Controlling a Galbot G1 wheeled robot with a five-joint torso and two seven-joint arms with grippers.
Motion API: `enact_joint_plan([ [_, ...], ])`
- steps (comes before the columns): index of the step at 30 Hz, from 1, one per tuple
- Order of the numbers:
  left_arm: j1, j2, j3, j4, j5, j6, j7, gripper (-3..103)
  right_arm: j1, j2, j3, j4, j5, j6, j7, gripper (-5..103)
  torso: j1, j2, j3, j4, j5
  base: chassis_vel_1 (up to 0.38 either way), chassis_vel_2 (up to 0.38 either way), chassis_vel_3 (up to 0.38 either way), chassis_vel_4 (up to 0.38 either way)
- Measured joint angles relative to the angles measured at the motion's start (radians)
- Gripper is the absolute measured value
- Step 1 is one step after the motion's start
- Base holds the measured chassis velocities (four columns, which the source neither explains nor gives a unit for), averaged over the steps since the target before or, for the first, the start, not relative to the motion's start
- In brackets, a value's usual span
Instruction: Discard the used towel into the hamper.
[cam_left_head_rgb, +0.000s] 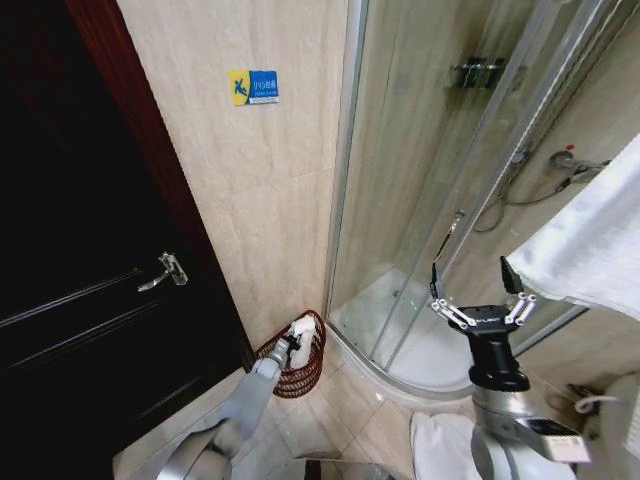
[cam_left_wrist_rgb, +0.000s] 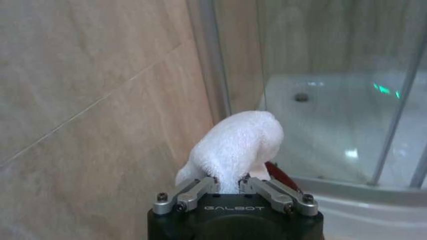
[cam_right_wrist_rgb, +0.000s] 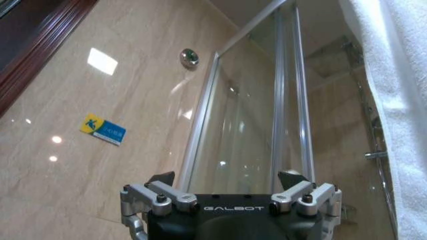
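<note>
The left gripper (cam_left_wrist_rgb: 229, 192) fingers hold the white terry towel (cam_left_wrist_rgb: 235, 147) above the round reddish-brown wire hamper (cam_left_head_rgb: 300, 372) (not released yet), while the right gripper (cam_left_head_rgb: 483, 312) waits wide open.

left claw (cam_left_head_rgb: 297, 336): arm outstretched low, apparently clamped | right claw (cam_left_head_rgb: 482, 303): raised, fingers spread

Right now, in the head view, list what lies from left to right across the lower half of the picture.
Dark door with its handle → left gripper shut on the white towel over the hamper → curved shower tray → right gripper, open and raised → hanging white towel.
</note>
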Motion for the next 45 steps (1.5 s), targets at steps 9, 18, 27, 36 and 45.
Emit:
enact_joint_plan([
  [9, -0.06, -0.011, 0.036, 0.099, 0.057, -0.005, -0.064, 10, 0.015, 0.024, -0.005, -0.017, 0.018, 0.006, -0.039, 100, 0.0, 0.0, 0.0, 0.0001, 0.0001, 0.0, 0.0, 0.0, 0.0],
  [18, -0.068, -0.034, -0.002, 0.149, 0.076, 0.001, -0.073, 10, -0.007, 0.027, 0.013, -0.004, 0.036, 0.018, -0.048, 100, 0.0, 0.0, 0.0, -0.0001, 0.0001, 0.0, 0.0, 0.0, 0.0],
  [27, -0.062, -0.047, -0.012, 0.135, 0.077, 0.034, -0.087, 16, -0.021, 0.04, 0.012, 0.005, 0.031, 0.033, -0.058, 100, 0.0, 0.0, 0.0, -0.0001, 0.0, 0.0, 0.0, 0.0, 0.0],
  [36, -0.044, -0.031, 0.0, 0.113, 0.102, 0.062, -0.1, 54, -0.002, 0.04, 0.009, -0.006, 0.05, 0.011, -0.06, 100, 0.0, 0.0, 0.0, 0.0, 0.0001, 0.0, 0.0, 0.0, 0.0],
  [45, -0.034, -0.034, 0.001, 0.101, 0.1, 0.07, -0.098, 86, 0.015, 0.041, 0.003, -0.021, 0.057, -0.005, -0.062, 100, 0.0, 0.0, 0.0, -0.0001, -0.0001, 0.0, 0.0, 0.0, 0.0],
])
